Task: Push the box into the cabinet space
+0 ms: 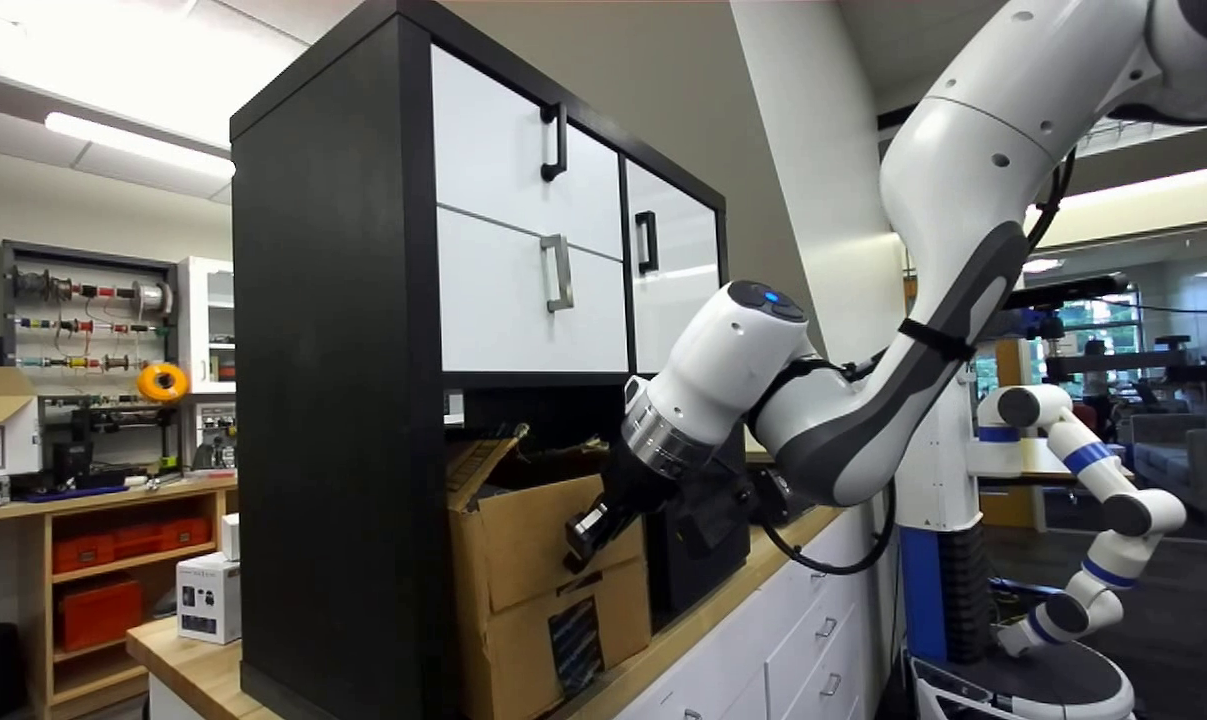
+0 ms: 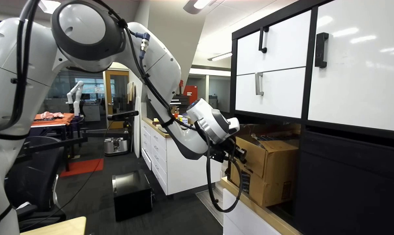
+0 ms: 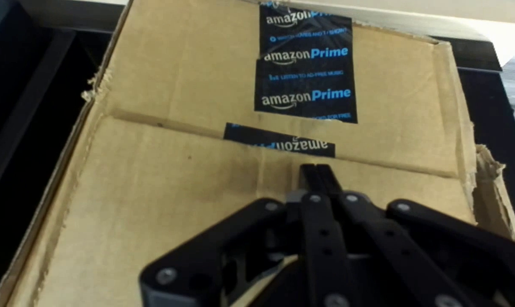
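Calling it partway done: box [image 1: 523, 590] sits low in the cabinet [image 1: 333, 400], front poking out. My fingers [image 3: 311, 181], pinched together on nothing, are right by it, can't tell if touching. Bit more shoving left, I reckon.

One cabinet [image 1: 323, 380] is seen in both exterior views, and on it three white fronts [image 1: 518, 300] and three handles [image 2: 319, 50] can be counted. One box [image 2: 278, 173] is likewise counted in both views. In the wrist view, two fingers [image 3: 311, 179] and, on the box, two patches of tape [image 3: 306, 64] are shown. In an exterior view, two white arms [image 1: 928, 310] and one orange ring [image 1: 148, 383] are seen.
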